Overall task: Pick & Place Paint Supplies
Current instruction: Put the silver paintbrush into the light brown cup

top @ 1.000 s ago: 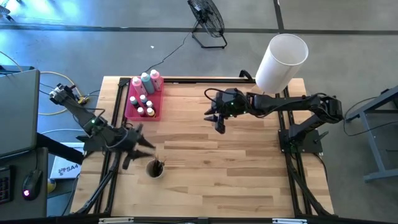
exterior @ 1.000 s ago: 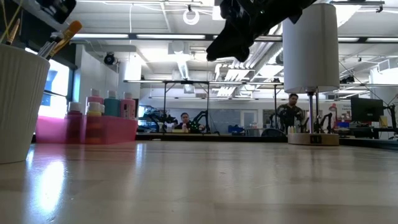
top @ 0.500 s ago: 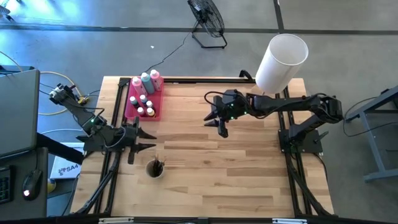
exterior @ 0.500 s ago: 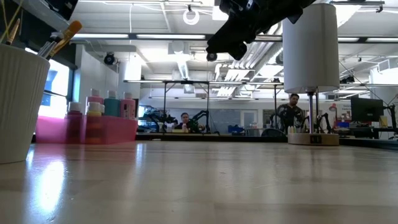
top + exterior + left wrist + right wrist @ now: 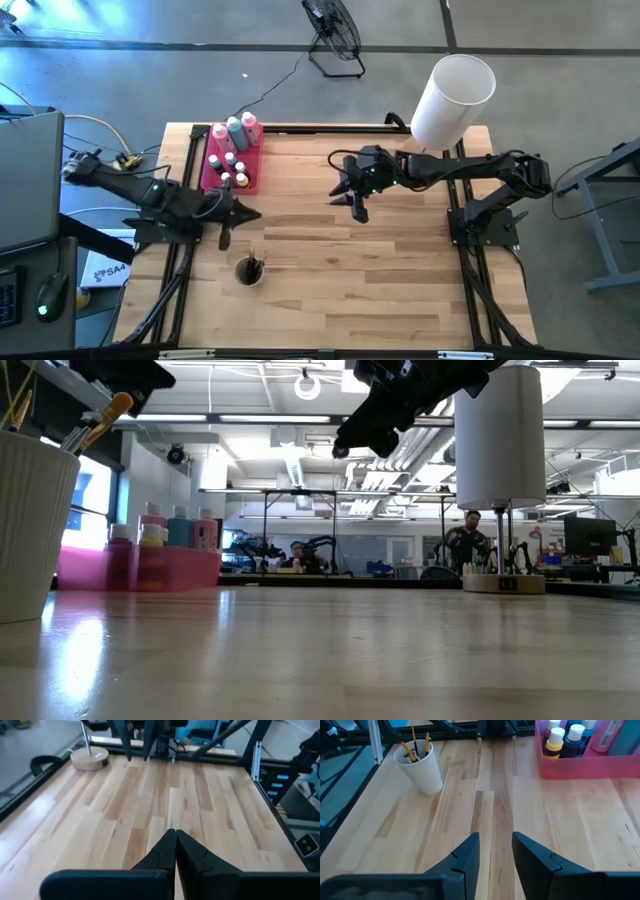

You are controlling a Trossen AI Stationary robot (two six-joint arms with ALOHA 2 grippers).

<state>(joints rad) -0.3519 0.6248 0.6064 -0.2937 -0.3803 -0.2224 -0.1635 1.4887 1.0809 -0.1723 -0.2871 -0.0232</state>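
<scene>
From above, our left gripper (image 5: pixel 238 213) is pressed together with nothing in it, and sits close to the pink tray (image 5: pixel 212 182). The bottles (image 5: pixel 235 131) and pots (image 5: pixel 232 166) stand in that tray at about 12 o'clock from it. The brushes (image 5: pixel 251 266) stand up in the white cup (image 5: pixel 249 271) at about 5 o'clock (also near). Our right gripper (image 5: pixel 352 198) waits mid-table, spread and empty, so we think the left is nearer.

The worktop (image 5: pixel 340 250) is pale wood in planks, smooth with a soft sheen and light glare in the low view. The tray (image 5: pixel 580 765) at the upper right of the right wrist frame looks like translucent glossy pink plastic; the ribbed white cup (image 5: pixel 420 766) looks matt. Both claws, left (image 5: pixel 175 851) and right (image 5: pixel 495 855), look like matt black plastic.
</scene>
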